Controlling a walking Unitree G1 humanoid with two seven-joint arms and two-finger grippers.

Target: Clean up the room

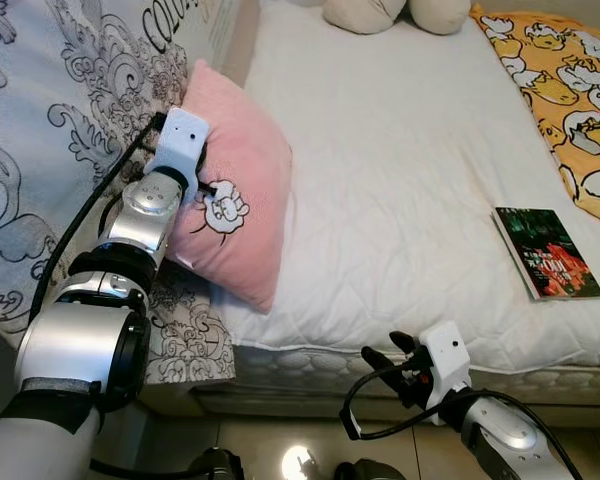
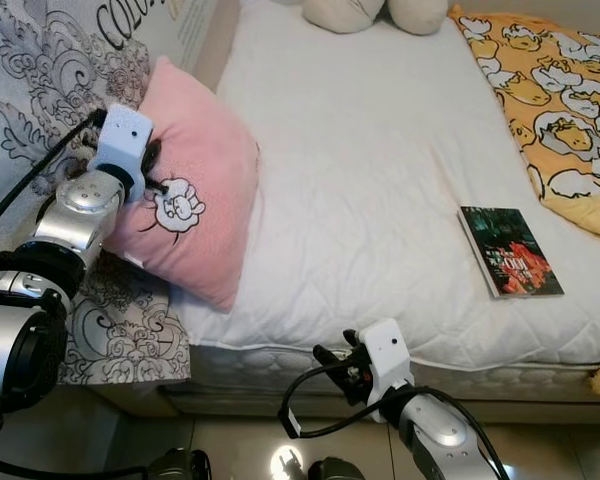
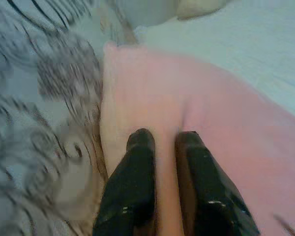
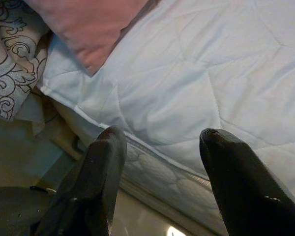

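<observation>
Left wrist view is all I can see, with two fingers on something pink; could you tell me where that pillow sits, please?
Observer: The pink pillow leans at the left edge of the mattress, against a patterned quilt; the left hand pinches it.
Operator: Is anything else on the bed?
Observer: A book lies flat near the mattress's right side.
Operator: And the other arm?
Observer: The right hand is open, low by the mattress's front edge.

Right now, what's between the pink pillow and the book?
Only bare white mattress lies between the pink pillow and the book, seen from both eye views.
</observation>
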